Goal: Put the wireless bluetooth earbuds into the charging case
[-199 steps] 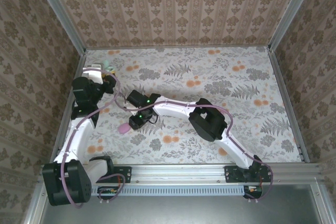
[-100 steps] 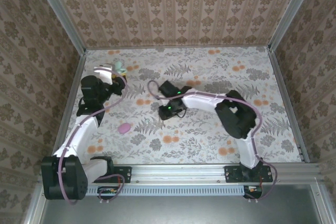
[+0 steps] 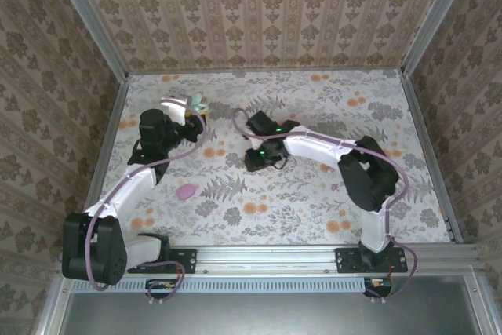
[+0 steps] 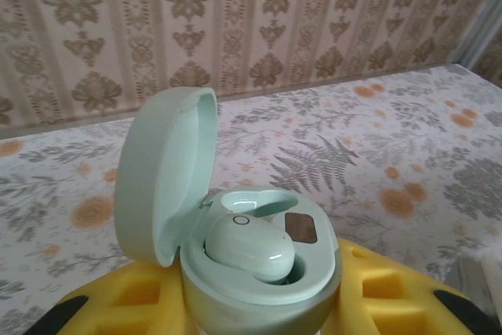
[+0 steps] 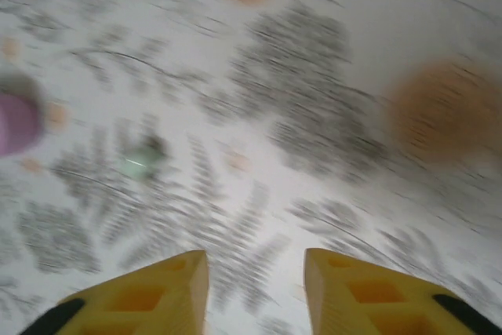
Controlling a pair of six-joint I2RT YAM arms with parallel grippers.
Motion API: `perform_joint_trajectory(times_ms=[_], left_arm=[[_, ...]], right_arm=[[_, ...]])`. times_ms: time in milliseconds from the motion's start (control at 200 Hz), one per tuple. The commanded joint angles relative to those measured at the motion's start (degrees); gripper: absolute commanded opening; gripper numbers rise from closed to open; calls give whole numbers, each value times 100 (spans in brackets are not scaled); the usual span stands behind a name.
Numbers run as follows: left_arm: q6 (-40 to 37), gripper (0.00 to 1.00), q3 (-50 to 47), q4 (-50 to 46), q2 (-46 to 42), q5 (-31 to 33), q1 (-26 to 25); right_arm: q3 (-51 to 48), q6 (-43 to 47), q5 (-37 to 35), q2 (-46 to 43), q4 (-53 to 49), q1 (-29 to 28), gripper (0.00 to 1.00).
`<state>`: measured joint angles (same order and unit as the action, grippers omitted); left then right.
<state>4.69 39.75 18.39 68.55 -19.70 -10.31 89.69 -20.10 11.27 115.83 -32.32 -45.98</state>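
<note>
Between the left jaws: charging case (image 4: 235,272), mint green, upright, raised over the far-left part of the desk (image 3: 408,131)
Case lid: hinged open, standing up on the left side of the case in the left wrist view
Seated earbud (image 4: 249,247): mint green, glossy, resting in the nearer socket of the case
Second socket: beside a dark square patch on the case's top face, with no bud in it
Left gripper (image 4: 259,294): yellow jaws clenched on the lower body of the case, one on each side
Loose earbud (image 5: 140,164): small mint-green blob lying on the desk, ahead and to the left of the right jaws; too blurred to make out its shape
Right gripper (image 5: 252,272): yellow jaws parted, nothing between them, poised above the desk near its middle; seen from above at (image 3: 255,158)
Pink object (image 3: 186,191): small, rounded, lying on the desk between the two arms, well apart from the case
Desk surface: pale cloth printed with grey ferns and orange flowers
Walls (image 3: 267,13): tan damask-patterned panels around the desk
</note>
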Motion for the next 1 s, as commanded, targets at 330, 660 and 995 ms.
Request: perform_joint_trajectory(times_ms=[330,660,995], left_arm=[[48,23,-203,-271,-724,294,982],[100,23,-257,-224,-780,286,1060],[119,23,-285,-222,-804,290,1076]], right_arm=[[1936,-1038,-460,1578,-1402,-645,51],[2748,-1008,-507,2137,-1853,-824,51],[3386,-778,-1105,2615,-2538,-975,42]])
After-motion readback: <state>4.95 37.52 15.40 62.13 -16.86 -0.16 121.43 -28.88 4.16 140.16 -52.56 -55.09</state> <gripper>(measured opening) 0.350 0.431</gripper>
